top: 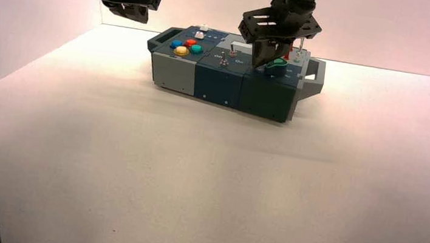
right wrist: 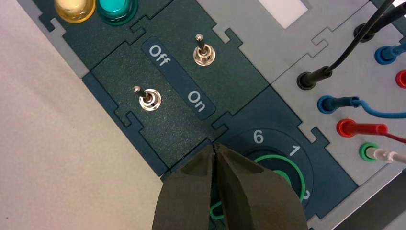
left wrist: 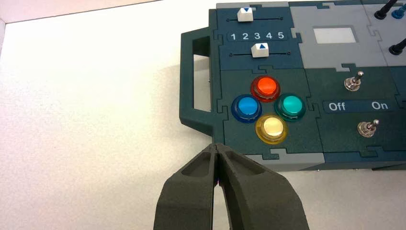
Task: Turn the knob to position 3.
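Note:
The green knob (top: 276,65) sits on the dark right-hand section of the box (top: 217,82). My right gripper (top: 263,60) hangs just over its left side. In the right wrist view that gripper (right wrist: 217,146) is shut, fingertips pressed together with nothing between them, and it covers most of the knob (right wrist: 283,178). Only a green edge of the knob and the dial numbers 6, 1 and part of 2 show; the knob's tip is hidden. My left gripper (left wrist: 218,146) is shut and empty, held high beyond the box's left end, parked (top: 128,11).
Two metal toggle switches (right wrist: 203,53) (right wrist: 148,99) flank an Off/On label. Red, blue, teal and yellow buttons (left wrist: 267,87) sit near the left handle (left wrist: 194,79), below two white sliders (left wrist: 260,50). Plugged wires (right wrist: 354,103) crowd the box's far right corner.

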Available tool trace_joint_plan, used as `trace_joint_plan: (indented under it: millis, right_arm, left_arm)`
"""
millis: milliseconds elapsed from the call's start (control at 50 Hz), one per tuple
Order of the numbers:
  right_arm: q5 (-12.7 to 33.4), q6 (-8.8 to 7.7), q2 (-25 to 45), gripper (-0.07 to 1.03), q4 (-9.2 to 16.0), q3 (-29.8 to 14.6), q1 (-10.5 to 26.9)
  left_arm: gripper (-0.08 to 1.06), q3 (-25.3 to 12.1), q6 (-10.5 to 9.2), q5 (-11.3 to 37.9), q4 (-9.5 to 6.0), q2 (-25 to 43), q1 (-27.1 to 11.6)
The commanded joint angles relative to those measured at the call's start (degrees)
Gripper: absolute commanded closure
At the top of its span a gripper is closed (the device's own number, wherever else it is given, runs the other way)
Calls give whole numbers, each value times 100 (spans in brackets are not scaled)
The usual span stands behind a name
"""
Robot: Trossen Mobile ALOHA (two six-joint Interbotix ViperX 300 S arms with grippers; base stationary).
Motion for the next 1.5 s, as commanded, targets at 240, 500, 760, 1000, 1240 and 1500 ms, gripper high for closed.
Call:
trace_joint_plan:
  millis: [240,500,760,1000,1240,1500]
  right_arm:
    - [-35,18,-264,98,26,18,9]
    - [-35,35,-360,98,26,105,9]
    - [-35,44,-439,98,26,176,9]
    - [-35,53,-501,98,44,255,9]
    - [-35,62,-589,98,88,369,9]
    - [-35,62,-659,98,123,466,9]
  left_arm:
    - [101,-62,18,-26,18,-149,9]
    - [101,-70,18,-26,18,-141,9]
    - [101,-70,18,-26,9,-149,9]
    - [101,-70,18,-26,9,-149,9]
    - [101,-70,18,-26,18,-149,9]
    - [101,-70,18,-26,9,-149,9]
